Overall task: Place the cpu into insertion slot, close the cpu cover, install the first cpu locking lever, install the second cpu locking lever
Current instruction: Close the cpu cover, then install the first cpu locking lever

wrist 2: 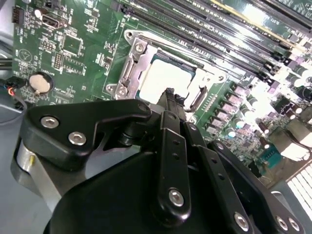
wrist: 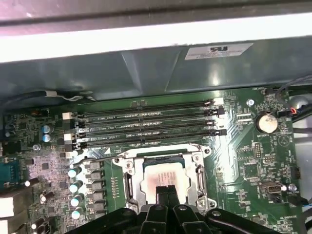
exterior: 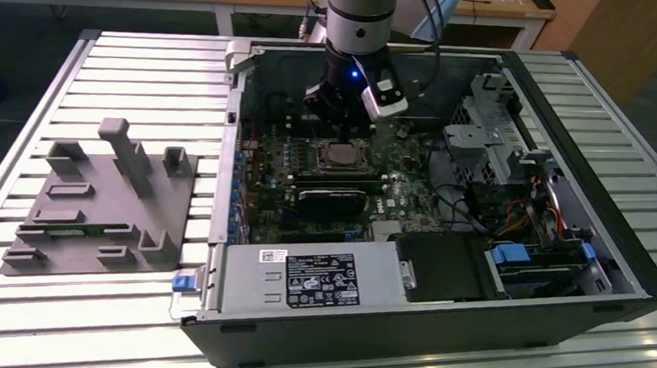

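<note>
The arm is down inside the open computer case (exterior: pixel 434 324) on the slatted bench (exterior: pixel 40 93), with the gripper (exterior: pixel 337 130) right over the motherboard (exterior: pixel 407 196). Both wrist views give the close look: the fingers (wrist: pixel 162 192) are narrow, pressed side by side with nothing between them, and their tips hang over one edge of the cpu (wrist: pixel 165 176). I cannot tell whether they touch it. The cpu sits square in the insertion slot (wrist: pixel 126 187), pale face up, and the cpu cover (wrist: pixel 161 159) looks to lie flat around it, though the gripper (wrist: pixel 166 189) hides the near side of the frame. A thin metal lever (wrist: pixel 97 159) runs out from one corner of the socket; whether it is latched is not clear. On writing: there's a white sticker (wrist: pixel 218 50) on the case wall, and tiny white lettering along the memory slots (wrist: pixel 146 127) and around the coin battery (wrist: pixel 265 122), none of it legible. In the exterior view a big black label (exterior: pixel 323 281) and a small barcode sticker (exterior: pixel 272 255) sit on the power supply (exterior: pixel 233 289), print too fine to make out. To the exterior view's left, a grey fixture tray (exterior: pixel 102 206) rests on the bench, close beside the case.
</note>
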Available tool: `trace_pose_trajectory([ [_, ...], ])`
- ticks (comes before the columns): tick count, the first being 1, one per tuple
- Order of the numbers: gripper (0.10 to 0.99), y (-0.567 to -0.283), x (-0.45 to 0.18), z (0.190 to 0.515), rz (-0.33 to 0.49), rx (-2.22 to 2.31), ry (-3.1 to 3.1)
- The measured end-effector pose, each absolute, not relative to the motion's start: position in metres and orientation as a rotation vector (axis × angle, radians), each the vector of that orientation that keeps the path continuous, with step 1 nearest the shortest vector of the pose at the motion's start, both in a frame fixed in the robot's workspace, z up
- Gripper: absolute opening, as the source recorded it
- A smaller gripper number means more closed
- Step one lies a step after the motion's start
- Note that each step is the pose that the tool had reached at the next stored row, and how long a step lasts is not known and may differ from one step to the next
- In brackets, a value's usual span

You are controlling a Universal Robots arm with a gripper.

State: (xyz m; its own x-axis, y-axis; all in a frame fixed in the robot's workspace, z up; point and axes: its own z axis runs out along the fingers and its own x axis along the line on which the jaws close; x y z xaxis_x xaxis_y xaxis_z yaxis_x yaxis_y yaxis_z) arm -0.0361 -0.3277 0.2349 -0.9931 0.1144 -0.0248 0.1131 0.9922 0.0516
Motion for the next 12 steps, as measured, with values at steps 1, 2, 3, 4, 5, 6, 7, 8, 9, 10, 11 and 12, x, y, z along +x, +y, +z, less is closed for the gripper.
trace_pose_trajectory([
  [1,0.106,-0.3277,-0.0360,0.2349,0.078,0.178,3.108],
  [2,0.106,-0.3277,-0.0361,0.2352,0.078,0.178,3.108],
  [3,0.106,-0.3277,-0.0361,0.2355,0.078,0.178,3.108],
  [4,0.106,-0.3277,-0.0361,0.2355,0.078,0.178,3.108],
  [5,0.106,-0.3277,-0.0361,0.2355,0.078,0.178,3.108],
  [6,0.106,-0.3277,-0.0361,0.2355,0.078,0.178,3.108],
  [7,0.106,-0.3277,-0.0361,0.2355,0.078,0.178,3.108],
  [8,0.106,-0.3277,-0.0361,0.2355,0.078,0.178,3.108],
  [9,0.106,-0.3277,-0.0361,0.2356,0.078,0.178,3.108],
  [10,0.106,-0.3277,-0.0361,0.2356,0.078,0.178,3.108],
  [11,0.106,-0.3277,-0.0361,0.2356,0.078,0.178,3.108],
  [12,0.106,-0.3277,-0.0361,0.2357,0.078,0.178,3.108],
])
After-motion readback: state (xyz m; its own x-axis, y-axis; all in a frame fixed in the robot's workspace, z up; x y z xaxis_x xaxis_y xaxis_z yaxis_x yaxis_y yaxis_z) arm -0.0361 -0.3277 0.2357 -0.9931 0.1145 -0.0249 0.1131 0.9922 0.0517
